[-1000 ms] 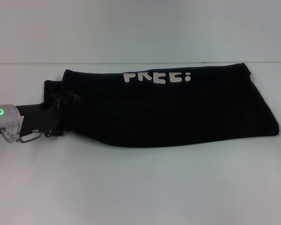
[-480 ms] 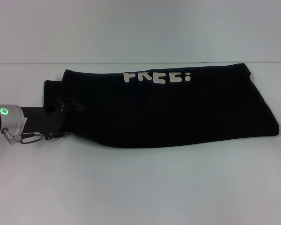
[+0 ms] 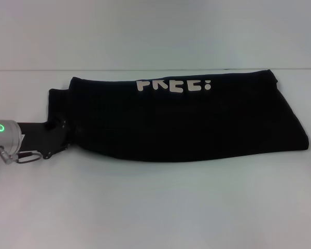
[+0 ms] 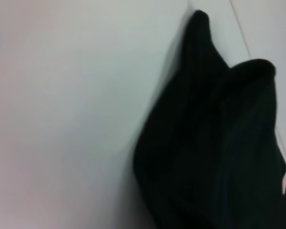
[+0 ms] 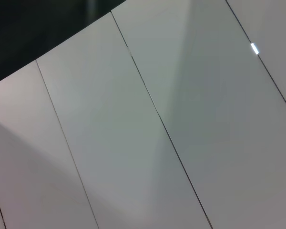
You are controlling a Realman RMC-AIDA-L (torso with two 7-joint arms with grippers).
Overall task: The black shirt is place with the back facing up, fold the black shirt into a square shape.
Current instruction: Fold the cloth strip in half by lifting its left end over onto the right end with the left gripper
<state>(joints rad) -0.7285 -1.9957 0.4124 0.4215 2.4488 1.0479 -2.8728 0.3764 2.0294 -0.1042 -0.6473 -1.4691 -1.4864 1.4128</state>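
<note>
- Black shirt (image 3: 186, 122) lies folded lengthwise on the white surface (image 3: 155, 207).
- Cream lettering (image 3: 173, 85) partly hidden; reads as FREE.
- Left claw (image 3: 59, 136) at shirt's left end; cannot tell its state.

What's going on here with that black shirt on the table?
A two-armed robot is folding the black shirt, which lies across the white table as a long band, its cream lettering showing near the far edge. The left gripper is at the shirt's left end, low over the table. The right arm is out of the head view. The shirt isn't square yet.
</note>
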